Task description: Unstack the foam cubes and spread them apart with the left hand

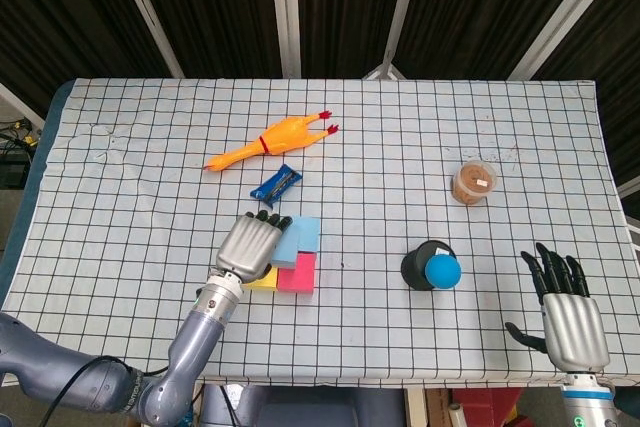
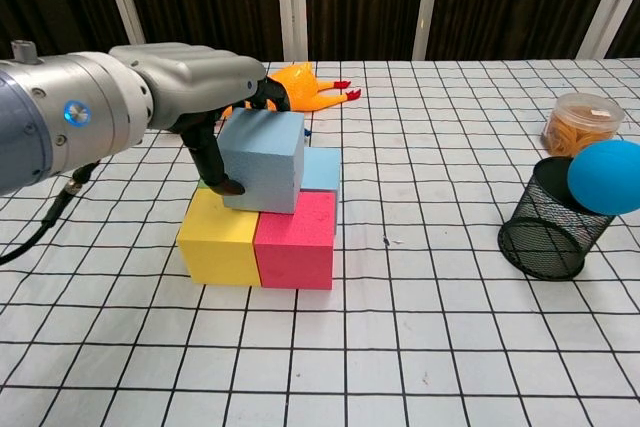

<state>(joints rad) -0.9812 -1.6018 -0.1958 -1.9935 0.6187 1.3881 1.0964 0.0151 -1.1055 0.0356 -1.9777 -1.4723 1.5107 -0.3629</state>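
Observation:
Foam cubes sit in a block of a yellow cube (image 2: 220,242), a red cube (image 2: 295,242) and a pale blue cube (image 2: 320,172) behind, with a green one almost hidden. On top sits a blue cube (image 2: 270,162) (image 1: 292,243). My left hand (image 2: 190,82) (image 1: 248,245) grips this top cube, thumb on its front-left face, fingers over its top rear edge. My right hand (image 1: 570,322) rests open at the table's near right edge, seen only in the head view.
A rubber chicken (image 1: 265,140) and a blue wrapper (image 1: 276,183) lie behind the cubes. To the right stands a black mesh cup (image 2: 545,232) with a blue ball (image 2: 605,175) on it, and a plastic jar (image 2: 582,122) beyond.

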